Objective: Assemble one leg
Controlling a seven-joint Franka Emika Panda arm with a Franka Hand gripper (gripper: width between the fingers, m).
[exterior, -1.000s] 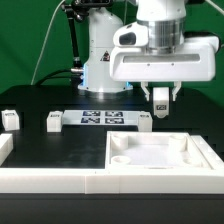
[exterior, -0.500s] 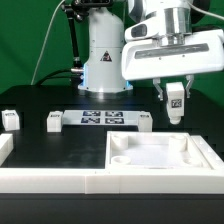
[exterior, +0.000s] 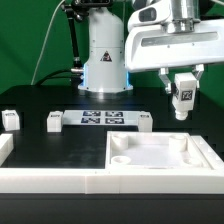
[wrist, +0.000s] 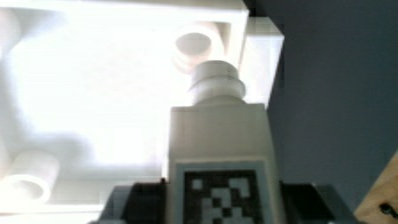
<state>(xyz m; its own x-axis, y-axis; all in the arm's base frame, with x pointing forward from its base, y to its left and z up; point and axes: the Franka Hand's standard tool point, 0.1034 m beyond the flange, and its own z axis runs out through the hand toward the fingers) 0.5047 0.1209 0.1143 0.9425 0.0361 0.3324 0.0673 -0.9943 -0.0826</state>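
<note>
Four small white plastic cuboid legs are showing. One (exterior: pixel 183 98) is hanging in the air, pinched between the dark fingers of the white-bodied two-finger gripper (exterior: pixel 183 84). Three are standing on the black table (exterior: pixel 60 150): one (exterior: pixel 10 119) at the exterior view's far left, one (exterior: pixel 53 121) just beside the marker board (exterior: pixel 100 118), and one (exterior: pixel 145 121) at the board's other end.

The jaws are gripping the held leg by its tagged body, opened only as wide as the leg. It is leaning rather than hanging plumb, above the far corner of the one large white square plate (exterior: pixel 160 155) on the exterior view's right, and apart from it.

From the wrist camera, the leg's round tip (wrist: pixel 214 75) is pointing near a round corner hole (wrist: pixel 191 42) but looking offset from it. That is what I'm watching. With the leg tilted, a straight descent is risking the tip catching on the hole's rim, skidding across the plate, or twisting in the grip.

Counting the rest: one plate, one marker board, one gripper, and at least two holes showing from the wrist.
</note>
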